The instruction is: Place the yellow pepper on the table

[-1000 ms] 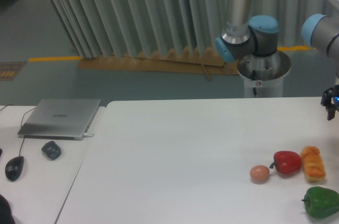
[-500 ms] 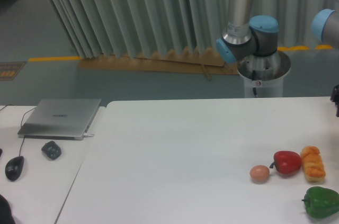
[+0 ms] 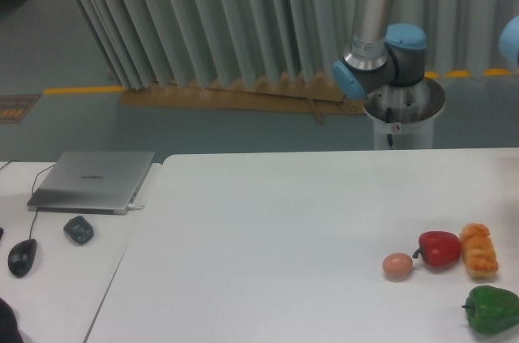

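**White table waiting, yellow pepper not in sight**

White and plain, the large table (image 3: 268, 229) is filling most of the view, and its rounded corner is showing at the upper left. Behind it the arm (image 3: 379, 27) is standing on its base, with the grey upright link and the blue joints visible; the rest of the arm is going out of the picture at the top and at the right edge. The gripper is not appearing anywhere in the view, so nobody can tell how far its fingers are parted or whether it is carrying something.

On the side desk (image 3: 57, 278) at the left, a closed laptop (image 3: 93, 181) is lying, with a mouse (image 3: 22, 256) near it.

At the right part of the table, a green pepper (image 3: 491, 309) is sitting close to the front edge. Further back, a red pepper (image 3: 439, 248) is resting just beside an orange bread-like piece (image 3: 478, 251), and a small egg (image 3: 397, 265) is lying just to the left of the red pepper.

The yellow pepper is not showing in the picture; probably it is outside the frame, to the right. Judging from this, the step in hand is probably the fetching of the pepper. The next move is probably calling for the gripper to reach for the pepper and to grasp it.
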You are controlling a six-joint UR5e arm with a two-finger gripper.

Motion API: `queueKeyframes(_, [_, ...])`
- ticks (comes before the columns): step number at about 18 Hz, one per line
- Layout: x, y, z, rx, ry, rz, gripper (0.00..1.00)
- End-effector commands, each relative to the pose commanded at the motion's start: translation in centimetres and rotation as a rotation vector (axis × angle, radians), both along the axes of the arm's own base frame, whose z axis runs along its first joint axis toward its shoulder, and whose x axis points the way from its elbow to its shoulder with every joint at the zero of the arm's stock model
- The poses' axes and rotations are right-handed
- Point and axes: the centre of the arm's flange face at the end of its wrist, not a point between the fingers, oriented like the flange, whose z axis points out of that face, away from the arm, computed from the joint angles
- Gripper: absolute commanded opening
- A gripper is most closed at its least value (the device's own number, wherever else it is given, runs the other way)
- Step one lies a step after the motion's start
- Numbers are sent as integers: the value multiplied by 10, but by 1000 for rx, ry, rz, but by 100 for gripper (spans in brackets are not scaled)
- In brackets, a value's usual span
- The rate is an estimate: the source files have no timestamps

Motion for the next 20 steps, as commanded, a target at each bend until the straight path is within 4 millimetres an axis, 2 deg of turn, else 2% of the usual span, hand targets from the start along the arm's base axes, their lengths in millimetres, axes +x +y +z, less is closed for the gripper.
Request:
queueKeyframes(2, [-5, -11, -5, -3, -9, 5, 100])
queueKeyframes(7, [-6, -10, -10, -3, 1, 5, 100])
queueKeyframes(12, [-19, -9, -23, 1, 19, 8, 100])
queueKeyframes(18, [-39, -22, -42, -1, 14, 34, 100])
queueKeyframes(20, [-40, -26, -42, -3, 15, 40, 100])
